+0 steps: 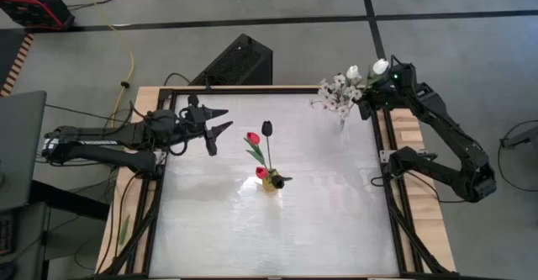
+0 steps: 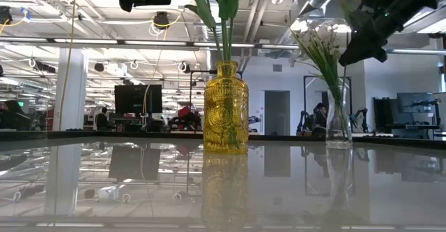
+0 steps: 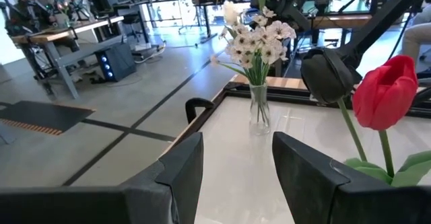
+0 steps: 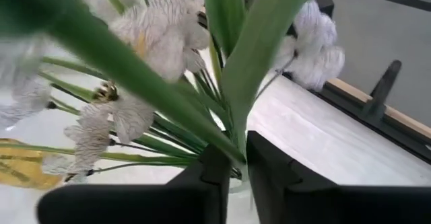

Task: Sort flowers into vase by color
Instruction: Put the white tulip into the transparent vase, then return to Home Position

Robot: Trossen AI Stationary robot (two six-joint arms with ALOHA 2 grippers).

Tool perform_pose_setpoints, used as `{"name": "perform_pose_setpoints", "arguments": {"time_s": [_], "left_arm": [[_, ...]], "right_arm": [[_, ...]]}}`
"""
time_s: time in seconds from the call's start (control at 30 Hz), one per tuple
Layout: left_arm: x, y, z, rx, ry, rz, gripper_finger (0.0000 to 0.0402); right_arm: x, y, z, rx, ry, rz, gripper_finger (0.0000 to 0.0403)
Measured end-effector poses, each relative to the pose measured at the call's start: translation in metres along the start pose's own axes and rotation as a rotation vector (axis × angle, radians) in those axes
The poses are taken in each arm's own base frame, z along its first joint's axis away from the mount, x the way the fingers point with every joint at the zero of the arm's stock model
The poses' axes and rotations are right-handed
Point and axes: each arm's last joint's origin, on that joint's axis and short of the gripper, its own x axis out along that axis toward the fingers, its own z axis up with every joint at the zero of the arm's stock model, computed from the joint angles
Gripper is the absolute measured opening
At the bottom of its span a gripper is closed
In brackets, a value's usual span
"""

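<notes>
The right gripper [image 1: 377,82] pinches lightly one white tulip [image 1: 367,70] over the clear glass vase [image 1: 341,117] (at two o'clock); the left gripper [image 1: 220,120] waits spread at nine o'clock.

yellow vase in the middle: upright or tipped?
Upright. The yellow vase stands on its base on the table in the low view, its red tulip stems rising from the neck.

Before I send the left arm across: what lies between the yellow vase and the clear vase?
Nothing: in the high view, only bare table separates the yellow vase and clear vase.
</notes>
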Motion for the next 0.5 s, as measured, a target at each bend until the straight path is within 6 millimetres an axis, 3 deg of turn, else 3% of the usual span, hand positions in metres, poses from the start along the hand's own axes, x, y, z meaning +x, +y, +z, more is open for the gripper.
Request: {"name": "perform_pose_setpoints", "arguments": {"time_s": [0.37,0.5], "left_arm": [[0.0000,-0.0001,0.0000,-0.012,0.000,-0.002,0.0168],[0.0000,-0.0001,0.0000,-0.018,0.000,-0.004,0.0168]], "right_arm": [[-0.0005,0.0001,-0.0028,-0.020,0.030,-0.008,0.0206],[-0.0034,0.0014,-0.0031,-0.036,0.056,-0.007,0.0233]]}}
